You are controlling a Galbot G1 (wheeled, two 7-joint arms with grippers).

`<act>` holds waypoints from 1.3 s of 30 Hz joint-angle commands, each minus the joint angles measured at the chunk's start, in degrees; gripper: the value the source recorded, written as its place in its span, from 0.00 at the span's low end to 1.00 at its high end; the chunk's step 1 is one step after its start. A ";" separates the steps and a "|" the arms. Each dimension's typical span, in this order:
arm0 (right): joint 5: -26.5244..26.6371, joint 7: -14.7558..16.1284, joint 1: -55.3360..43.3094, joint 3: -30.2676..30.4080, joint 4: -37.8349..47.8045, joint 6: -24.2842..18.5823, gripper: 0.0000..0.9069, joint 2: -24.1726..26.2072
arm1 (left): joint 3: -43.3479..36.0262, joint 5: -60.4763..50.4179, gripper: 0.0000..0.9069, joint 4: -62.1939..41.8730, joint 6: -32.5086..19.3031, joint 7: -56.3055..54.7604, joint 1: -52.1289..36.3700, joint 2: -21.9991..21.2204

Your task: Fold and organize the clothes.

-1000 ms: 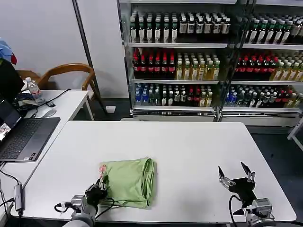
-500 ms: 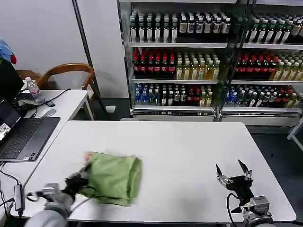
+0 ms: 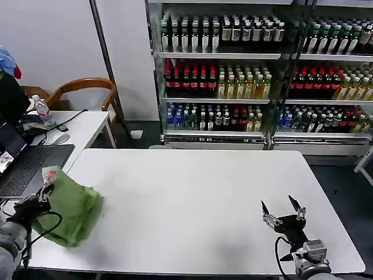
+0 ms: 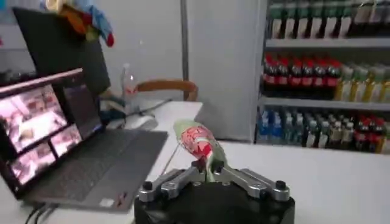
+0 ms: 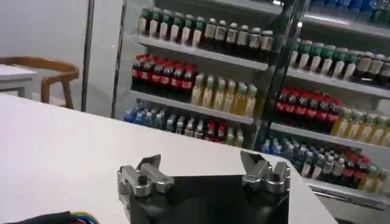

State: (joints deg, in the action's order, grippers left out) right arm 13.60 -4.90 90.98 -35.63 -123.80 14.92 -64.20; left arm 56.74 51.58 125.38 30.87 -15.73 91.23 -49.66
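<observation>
White bench (image 3: 192, 192): green shirt (image 3: 67, 207) hanging at 9 o'clock edge, pinched by left gripper (image 3: 36, 205); right gripper (image 3: 284, 214) at 4 o'clock, fingers spread.

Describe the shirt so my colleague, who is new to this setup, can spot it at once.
Look at the white table in front of the drink shelves, then go to its left edge beside the laptop. The light green shirt hangs there, the left gripper shut on it. It is the table's one cloth item, with a red-and-white print.
</observation>
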 commanded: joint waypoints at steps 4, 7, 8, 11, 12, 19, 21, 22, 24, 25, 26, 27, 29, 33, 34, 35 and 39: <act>-0.33 0.00 4.61 -4.19 -2.04 0.20 1.00 -0.43 | -56.12 -41.74 0.06 4.05 -4.61 1.12 -2.39 -21.17; -0.95 -0.03 5.16 -4.28 -2.60 0.35 1.00 -1.01 | -62.52 -48.14 0.06 1.91 -5.80 1.11 -3.81 -24.88; -1.21 -0.01 5.22 -4.20 -2.72 0.38 1.00 -1.15 | -64.10 -48.29 0.06 1.97 -5.65 1.11 -4.68 -25.50; -1.58 -0.01 5.09 -3.97 -3.02 0.66 1.00 -1.35 | -63.45 -45.75 0.06 1.65 -4.68 1.11 -8.58 -27.03; -1.65 0.02 5.03 -3.96 -3.03 0.72 1.00 -1.36 | -61.75 -42.69 0.06 0.90 -4.22 0.17 -11.02 -27.61; -1.61 0.16 4.46 -4.09 -3.17 0.97 1.00 -1.02 | -56.10 -31.62 0.06 -4.36 -3.62 -3.88 -19.18 -28.15; -1.47 0.37 4.19 -4.31 -3.22 1.02 1.00 -0.71 | -55.24 -30.68 0.06 -5.62 -3.68 -4.36 -20.58 -28.10; -1.43 0.59 3.95 -4.45 -3.10 0.97 1.00 -0.53 | -55.01 -29.84 0.06 -5.94 -3.70 -4.50 -21.08 -28.11; -1.07 0.71 3.18 -4.70 -2.99 1.00 1.00 -0.10 | -54.55 -27.65 0.06 -6.69 -3.69 -5.04 -22.30 -28.55; -1.00 0.78 2.94 -4.73 -2.98 0.99 1.00 0.04 | -54.37 -26.96 0.06 -7.15 -3.67 -5.38 -22.79 -28.90; -0.91 0.71 2.51 -4.69 -2.98 0.97 1.00 0.27 | -54.30 -25.13 0.14 -7.65 -3.57 -5.92 -23.45 -29.38; -0.52 0.16 1.87 -4.46 -2.93 1.23 1.00 0.65 | -54.43 -22.99 1.00 -7.95 -3.83 -6.50 -23.76 -29.73; 0.01 -0.14 0.27 -4.15 -2.40 1.58 1.00 1.41 | -55.31 -19.88 1.00 -7.73 -5.29 -6.45 -23.36 -29.73; 0.13 -0.55 -3.26 -2.85 -1.01 2.42 1.00 2.28 | -56.13 -19.38 1.00 -8.24 -6.24 -6.16 -23.88 -31.51; 0.10 -0.43 -3.81 -2.60 -0.77 2.42 1.00 2.37 | -55.63 -18.00 1.00 -9.08 -6.39 -6.16 -24.55 -32.45; 0.01 -0.38 -4.38 -2.24 -0.30 2.36 1.00 2.46 | -55.27 -16.83 1.00 -9.56 -6.57 -6.13 -25.08 -32.85; -0.22 -0.85 -7.11 -0.36 0.95 2.51 1.00 2.42 | -52.43 -14.66 1.00 -9.18 -7.69 -4.87 -27.09 -34.17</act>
State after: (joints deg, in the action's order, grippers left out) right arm 13.34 -5.11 90.00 -38.48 -125.09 16.92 -62.48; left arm 3.64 29.22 118.20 25.24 -20.85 69.39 -79.93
